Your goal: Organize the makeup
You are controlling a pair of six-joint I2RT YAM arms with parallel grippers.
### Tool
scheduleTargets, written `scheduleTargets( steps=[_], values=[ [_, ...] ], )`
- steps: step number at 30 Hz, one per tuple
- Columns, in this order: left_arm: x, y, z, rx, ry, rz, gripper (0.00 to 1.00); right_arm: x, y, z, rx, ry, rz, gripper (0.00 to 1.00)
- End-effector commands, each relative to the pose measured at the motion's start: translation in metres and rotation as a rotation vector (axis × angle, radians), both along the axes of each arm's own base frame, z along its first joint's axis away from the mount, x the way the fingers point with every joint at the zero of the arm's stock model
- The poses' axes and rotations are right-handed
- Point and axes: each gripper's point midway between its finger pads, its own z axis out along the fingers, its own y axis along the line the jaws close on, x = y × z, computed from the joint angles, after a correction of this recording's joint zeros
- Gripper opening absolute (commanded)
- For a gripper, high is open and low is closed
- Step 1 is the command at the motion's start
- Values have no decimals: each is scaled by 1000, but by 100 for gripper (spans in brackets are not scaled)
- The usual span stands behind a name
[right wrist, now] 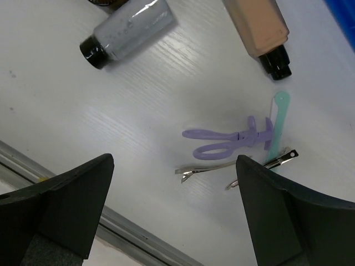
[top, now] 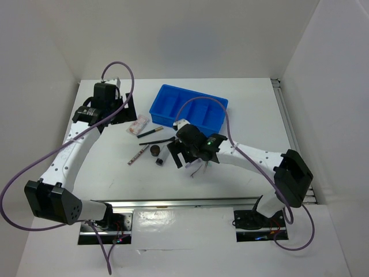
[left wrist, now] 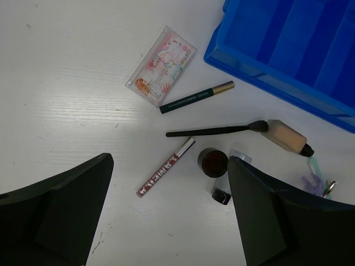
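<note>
Lilac curler (right wrist: 244, 136), 2 looped handles, lies flat — mint stick (right wrist: 282, 113) touching it.

the right wrist view's top edge crops the beige tube (right wrist: 258, 25).

You are at a robot test cell, the kind found in a lab rather than a home. Plain white panels (top: 46, 46) wall in a white table (top: 248, 98) on three sides, like a booth. A white jointed left arm (top: 69, 156) and right arm (top: 253, 156) are bolted to a metal rail (top: 190, 203) at the near edge. There is bare wiring at their base plates (top: 256, 222), and purple cables (top: 118, 63) loop loose. An aluminium strip (top: 286, 121) runs along the table's right edge. The makeup (top: 140, 123) and the blue tray (top: 173, 118) lie out like test props on that plain surface.
</note>
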Motion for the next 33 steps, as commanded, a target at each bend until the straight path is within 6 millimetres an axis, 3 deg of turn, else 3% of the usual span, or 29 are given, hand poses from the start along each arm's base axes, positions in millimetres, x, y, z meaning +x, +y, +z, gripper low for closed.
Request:
scheduleTargets(
  steps=[1,8,11,14,19,24,28,33],
  values=[
    [-6,-4,6,-23,-19,-11,98,2,-1,7,-31,-49,-11,99],
    [-10,-5,2,-28,-7,-19,98,0,-16,-7,-115,-28,-33,93],
    [-11,-7,1,-34,-6,-26,98,2,-25,-7,-141,4,-161,87],
    [-11,-7,1,-34,-6,-26,98,6,-12,10,-56,60,-326,79],
    [-10,-10,-2,-32,4,-35,98,-1,-3,13,-17,198,-544,77],
    [-10,-9,-2,-19,3,-47,98,-5,-13,7,-6,262,-769,74],
    [-9,-8,-5,-4,10,-46,98,-7,-18,10,25,268,-844,72],
    [-8,-8,-8,-2,19,-46,98,-5,-30,1,5,271,-890,71]
  ],
)
